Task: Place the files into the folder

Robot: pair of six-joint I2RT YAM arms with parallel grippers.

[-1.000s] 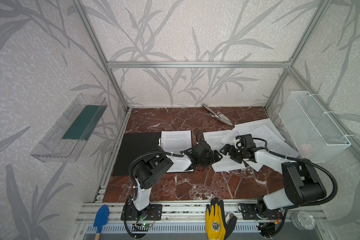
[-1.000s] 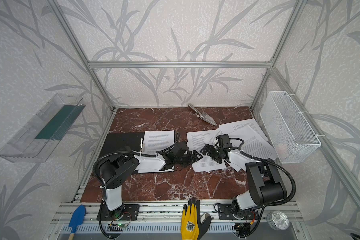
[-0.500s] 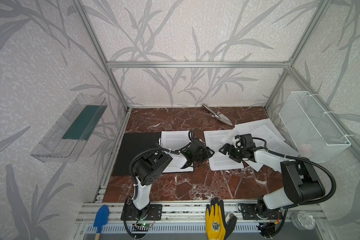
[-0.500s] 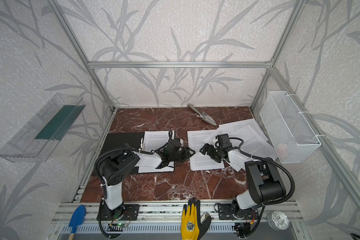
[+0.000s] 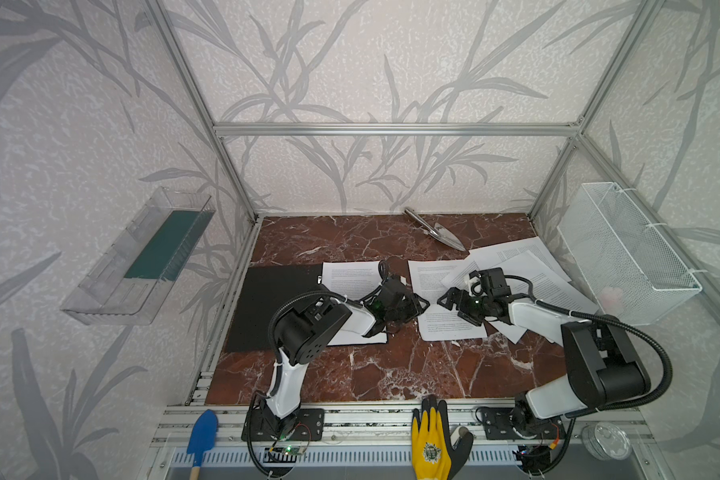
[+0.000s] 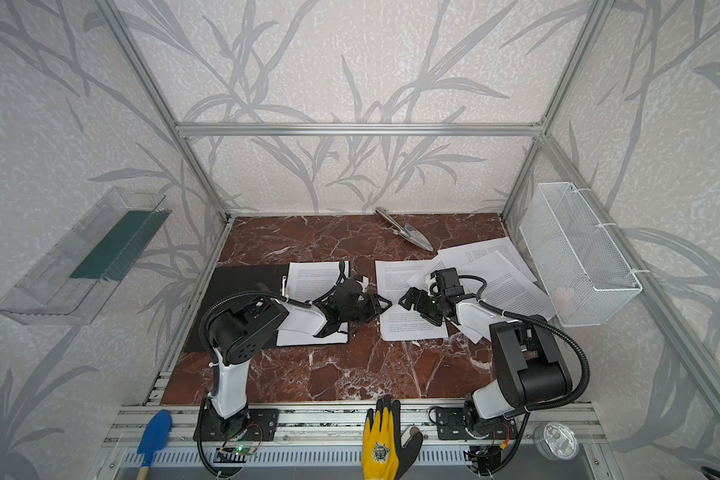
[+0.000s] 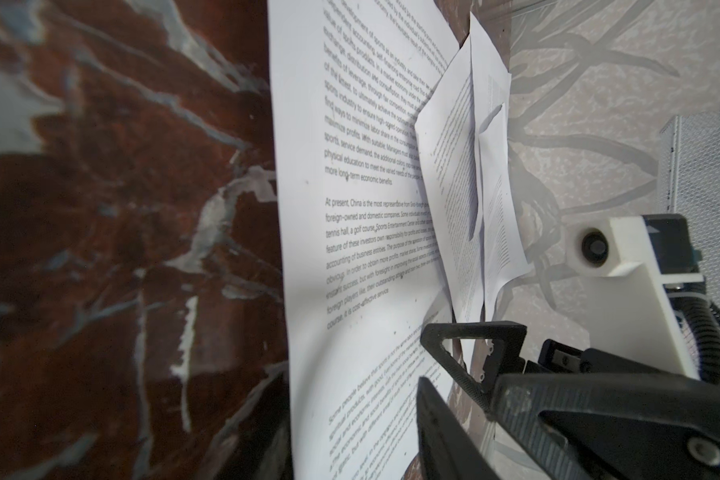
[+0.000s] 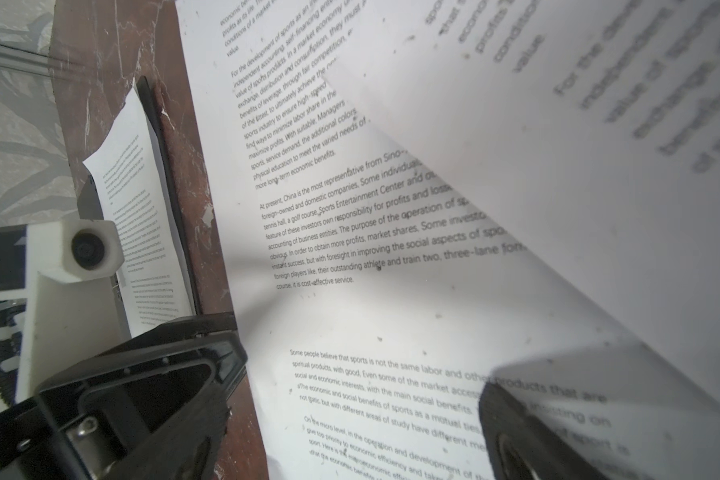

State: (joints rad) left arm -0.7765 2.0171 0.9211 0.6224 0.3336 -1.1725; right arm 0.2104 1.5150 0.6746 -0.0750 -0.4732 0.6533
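left claw (image 5: pixel 422 303) partly open; left arm (image 5: pixel 308 328) partly covers folder (image 5: pixel 273 307).

One sheet (image 5: pixel 352 278) on the folder (image 5: pixel 275 303) at left, loose sheets (image 5: pixel 524 266) right, trowel (image 5: pixel 441 235) behind.

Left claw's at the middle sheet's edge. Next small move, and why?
Probably close the left claw on the middle sheet at its left edge. It sits right at that edge, the right claw hangs open over the same sheet, and the folder, bearing one sheet, lies just leftward.
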